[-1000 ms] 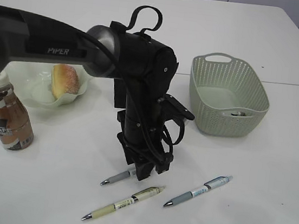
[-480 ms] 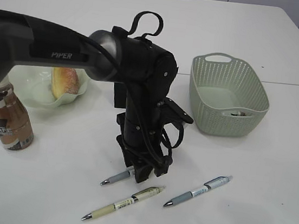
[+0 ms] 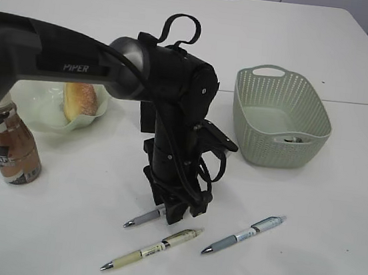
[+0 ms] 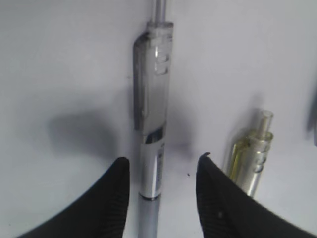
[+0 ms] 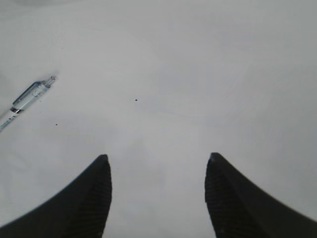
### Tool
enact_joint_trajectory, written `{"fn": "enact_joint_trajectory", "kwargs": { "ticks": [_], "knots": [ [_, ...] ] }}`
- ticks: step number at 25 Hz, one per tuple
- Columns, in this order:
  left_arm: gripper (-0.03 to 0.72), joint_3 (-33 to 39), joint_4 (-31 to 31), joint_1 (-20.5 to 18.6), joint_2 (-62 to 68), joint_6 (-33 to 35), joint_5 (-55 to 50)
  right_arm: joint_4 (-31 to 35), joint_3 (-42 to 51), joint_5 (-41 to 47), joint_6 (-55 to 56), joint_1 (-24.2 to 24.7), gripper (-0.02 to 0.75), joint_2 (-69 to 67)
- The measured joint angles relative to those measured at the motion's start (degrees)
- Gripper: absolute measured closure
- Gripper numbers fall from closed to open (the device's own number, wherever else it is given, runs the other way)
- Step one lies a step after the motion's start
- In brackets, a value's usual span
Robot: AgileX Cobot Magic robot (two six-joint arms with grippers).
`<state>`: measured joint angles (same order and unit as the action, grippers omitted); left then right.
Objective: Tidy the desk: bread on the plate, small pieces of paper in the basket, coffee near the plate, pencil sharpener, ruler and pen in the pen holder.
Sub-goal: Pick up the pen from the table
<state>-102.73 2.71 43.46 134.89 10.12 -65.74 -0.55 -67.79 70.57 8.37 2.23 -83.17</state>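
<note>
On the white desk (image 3: 335, 216) lie three pens: a grey pen (image 3: 142, 219), a yellow pen (image 3: 153, 248) and a blue pen (image 3: 244, 235). My left gripper (image 3: 178, 212) points straight down over the grey pen's rear end. In the left wrist view the grey pen (image 4: 151, 148) runs between the black fingers of the left gripper (image 4: 162, 158), which is open, with a gap on each side. The bread (image 3: 80, 100) sits on the plate (image 3: 42, 115), and the coffee (image 3: 11, 146) stands in front of it. My right gripper (image 5: 156, 158) hangs open over bare desk. The black pen holder shows partly behind my left arm; ruler and pencil sharpener are out of view.
The basket (image 3: 280, 116) stands at the right with a small grey-white lump (image 3: 296, 140) inside near its front wall. The yellow pen (image 4: 252, 158) lies just in front of my left fingers. The blue pen (image 5: 25, 101) shows at the left edge of the right wrist view.
The left arm sank slightly over the grey pen a second ago and has held still since. The pens, bottle and basket have not moved.
</note>
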Motion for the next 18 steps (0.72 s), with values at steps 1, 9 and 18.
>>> {"fn": "enact_joint_trajectory", "kwargs": {
  "ticks": [1,9,18],
  "knots": [
    [0.365,0.0,0.0,0.0,0.0,0.0,0.0,0.0,0.0,0.0,0.0,0.0,0.299,0.0],
    [0.368,0.0,0.0,0.0,0.0,0.0,0.14,0.13,0.0,0.0,0.0,0.0,0.299,0.0],
    [0.37,0.0,0.0,0.0,0.0,0.0,1.06,0.13,0.0,0.0,0.0,0.0,0.299,0.0]
  ]
}}
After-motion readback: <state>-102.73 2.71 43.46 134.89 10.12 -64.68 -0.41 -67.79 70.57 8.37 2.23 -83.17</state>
